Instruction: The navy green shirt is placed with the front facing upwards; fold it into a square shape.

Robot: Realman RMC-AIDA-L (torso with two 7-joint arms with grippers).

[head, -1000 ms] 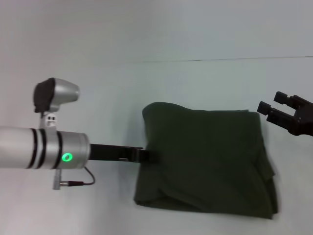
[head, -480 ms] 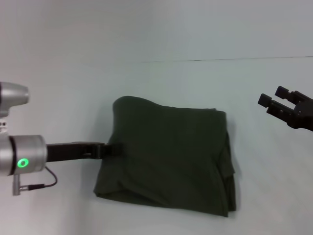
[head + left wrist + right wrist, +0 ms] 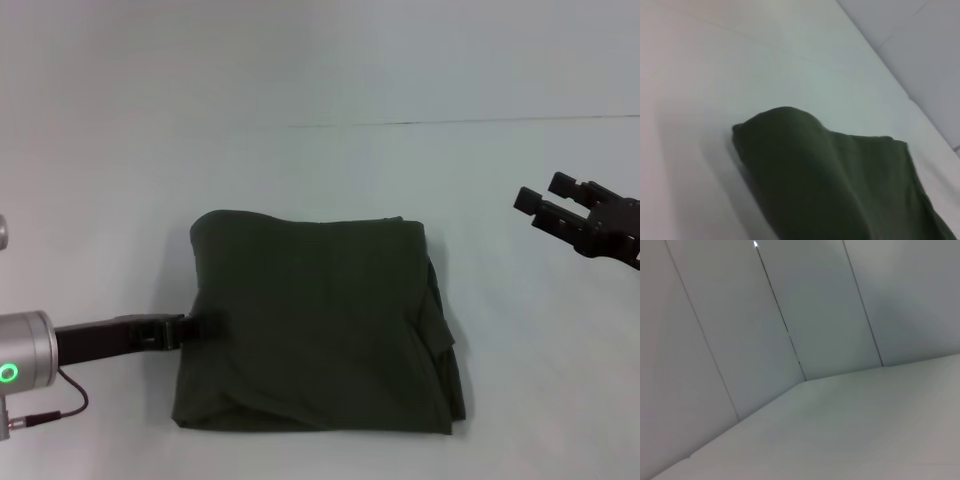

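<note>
Dark olive-green cotton, the navy green shirt (image 3: 315, 325) lies folded into a near-square slab on the pale surface (image 3: 320, 170), its slightly longer side running between the two arms; no lettering shows. The left gripper (image 3: 200, 327) is clamped on its left edge. The right gripper (image 3: 545, 203) hangs well off to the shirt's right, fingers apart, holding nothing.

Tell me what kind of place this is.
Probably a robot test bench or lab rather than a home: a bare white table with plain panelled walls behind, and just a folded shirt, gripped at its edge by the left gripper. The right gripper hovers apart.
</note>
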